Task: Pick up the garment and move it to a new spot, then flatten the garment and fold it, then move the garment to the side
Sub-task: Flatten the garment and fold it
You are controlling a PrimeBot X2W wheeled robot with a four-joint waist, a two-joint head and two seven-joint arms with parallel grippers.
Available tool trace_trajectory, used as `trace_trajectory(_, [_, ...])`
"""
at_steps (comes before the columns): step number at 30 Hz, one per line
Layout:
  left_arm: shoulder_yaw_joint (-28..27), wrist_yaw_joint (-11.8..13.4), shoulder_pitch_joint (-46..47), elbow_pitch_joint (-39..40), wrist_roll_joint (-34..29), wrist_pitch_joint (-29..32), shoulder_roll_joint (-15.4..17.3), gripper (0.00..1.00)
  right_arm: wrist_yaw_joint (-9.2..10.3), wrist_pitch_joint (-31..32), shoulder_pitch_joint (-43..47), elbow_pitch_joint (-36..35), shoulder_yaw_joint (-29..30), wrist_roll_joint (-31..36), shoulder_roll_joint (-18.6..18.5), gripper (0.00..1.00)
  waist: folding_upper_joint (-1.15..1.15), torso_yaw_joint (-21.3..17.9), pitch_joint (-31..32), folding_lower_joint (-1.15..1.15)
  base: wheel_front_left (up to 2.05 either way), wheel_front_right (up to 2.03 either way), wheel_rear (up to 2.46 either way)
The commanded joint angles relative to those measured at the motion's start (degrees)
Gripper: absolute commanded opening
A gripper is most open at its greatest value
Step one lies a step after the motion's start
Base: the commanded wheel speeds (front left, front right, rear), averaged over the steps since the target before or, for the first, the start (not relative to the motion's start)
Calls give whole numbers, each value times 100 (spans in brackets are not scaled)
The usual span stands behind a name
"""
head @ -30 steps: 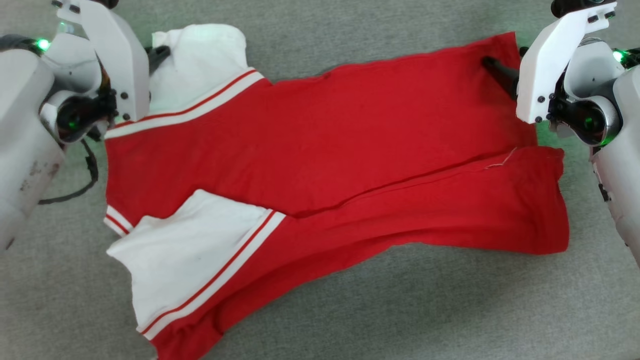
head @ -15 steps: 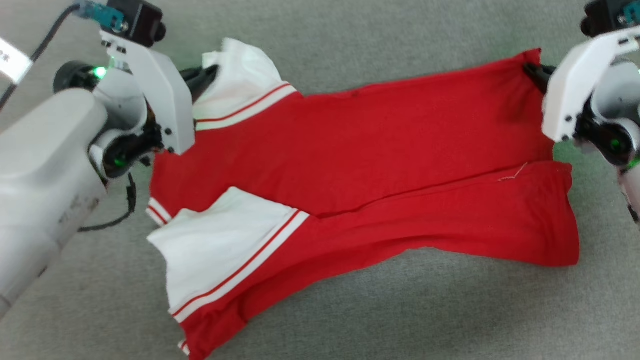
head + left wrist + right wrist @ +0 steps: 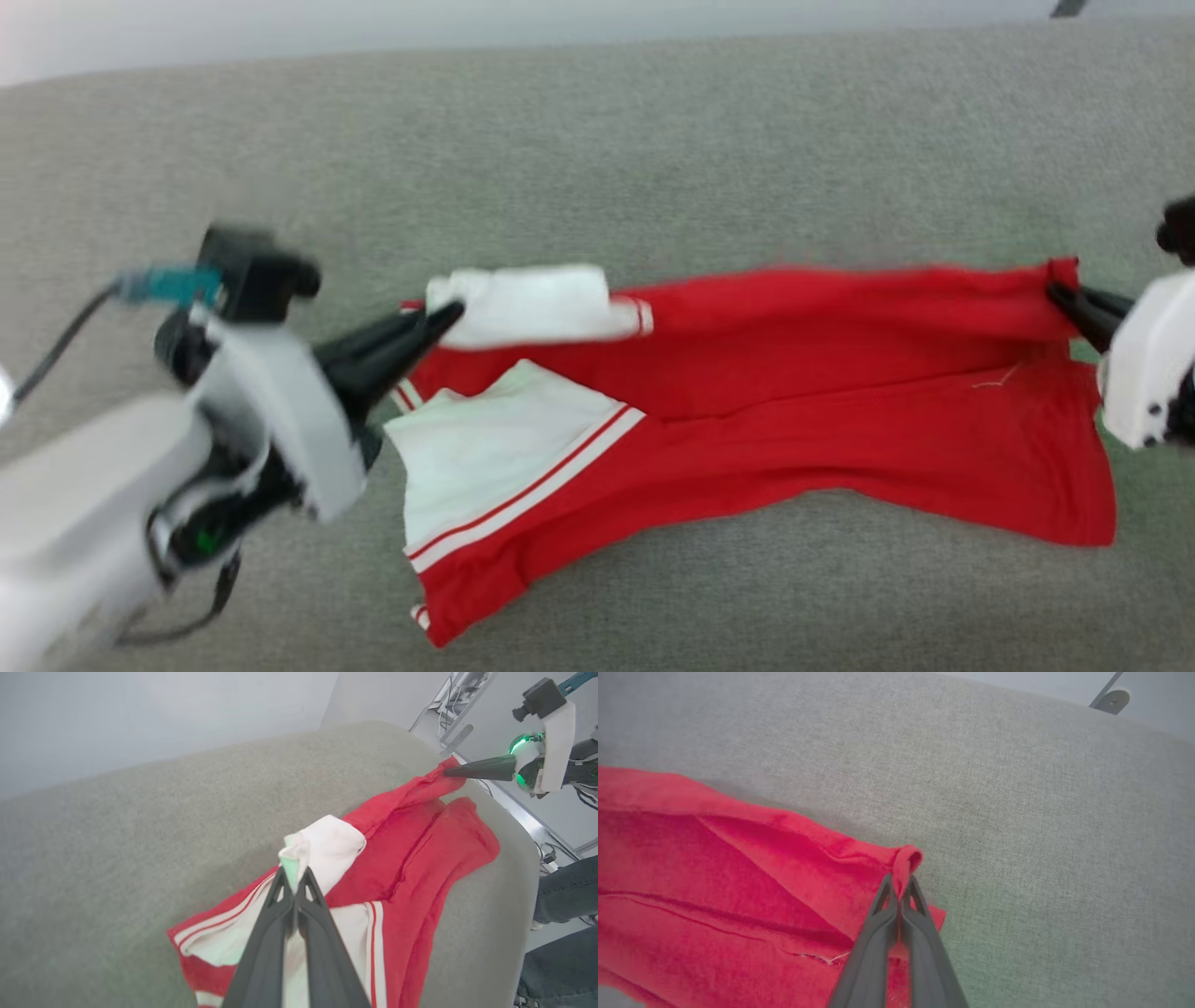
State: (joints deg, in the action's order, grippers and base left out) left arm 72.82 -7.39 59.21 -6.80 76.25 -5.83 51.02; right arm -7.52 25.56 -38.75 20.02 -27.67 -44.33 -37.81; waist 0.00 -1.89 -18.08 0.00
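Pinching white fabric at nine o'clock, the left gripper was clamped tight on the garment, which sprawled across the grey surface; at three o'clock the right gripper had closed on its red corner, apparently lifting the far edge to fold.

Garment: red jersey, white short sleeves, white-and-red striped trim.
Pose: stretched lengthwise, left to right, on the grey fabric surface; shoulder end left, hem end right.
Place: well short of the surface's far edge, hem end near its right edge.
Far long side: raised off the surface, drawn taut into a ridge.
Near half: lying flat, a long crease along it.
White parts: one sleeve lying at the near left, another lifted at the far left.
Hold: far-left white corner pinched in the left gripper; far-right red hem corner pinched in the right gripper.
Detail: pale loose thread near the right end.
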Motion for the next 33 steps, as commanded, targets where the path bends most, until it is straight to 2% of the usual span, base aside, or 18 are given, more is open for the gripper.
trace_trajectory(1, [12, -12, -313, 212, 16, -197, 162, 0, 6, 38, 356, -165, 195, 31, -63, 0, 0, 147, 125, 0, 0, 0, 0])
trace_trajectory(4, [21, 60, -913, 617, 16, -475, 491, 0, 6, 67, 1037, -518, 705, 118, -73, 0, 0, 208, 102, 0, 0, 0, 0])
trace_trajectory(7, [27, 153, -1290, 855, 75, -623, 626, 0, 5, 95, 1509, -788, 1107, 198, 35, 0, 0, 245, 62, 0, 0, 0, 0])
trace_trajectory(11, [31, 199, -1604, 987, 145, -747, 631, 0, 6, 103, 1863, -960, 1478, 326, 203, 0, 0, 270, 8, 0, 0, 0, 0])
trace_trajectory(15, [33, 228, -1846, 752, 124, -836, 365, 2, 5, 20, 2114, -927, 1815, 534, 522, 0, 0, 306, -47, 0, 0, 0, 0])
trace_trajectory(21, [-126, 103, -2002, -128, 285, -900, -354, 0, 5, -179, 2100, -553, 2006, 785, 1010, 0, 0, 306, -126, 0, 0, 0, 0])
trace_trajectory(24, [-196, 35, -2026, -593, 285, -913, -663, 0, 6, -248, 2024, -386, 1972, 862, 1130, 0, 0, 283, -142, 0, 0, 0, 0])
trace_trajectory(29, [-217, 2, -2108, -1070, 201, -910, -944, 0, 5, -355, 1998, -322, 1832, 868, 1184, 2, 0, 237, -57, 0, 0, 0, 0])
trace_trajectory(30, [-233, -2, -2118, -1123, 167, -913, -969, 16, 4, -388, 2009, -383, 1795, 809, 1188, 21, 0, 237, -31, 0, 0, 0, 0])
trace_trajectory(31, [-264, -4, -2135, -1162, 135, -916, -991, 48, 2, -404, 2035, -430, 1795, 725, 1212, 82, 0, 240, 0, 0, 0, 0, 0])
trace_trajectory(32, [-337, -5, -2149, -1175, 114, -918, -1011, 93, 2, -404, 2057, -482, 1804, 675, 1215, 100, 0, 247, 34, 0, 0, 0, 0])
trace_trajectory(33, [-434, -6, -2181, -1157, 89, -919, -1039, 100, 2, -395, 2092, -544, 1810, 635, 1191, 100, 0, 260, 73, 0, 0, 0, 0])
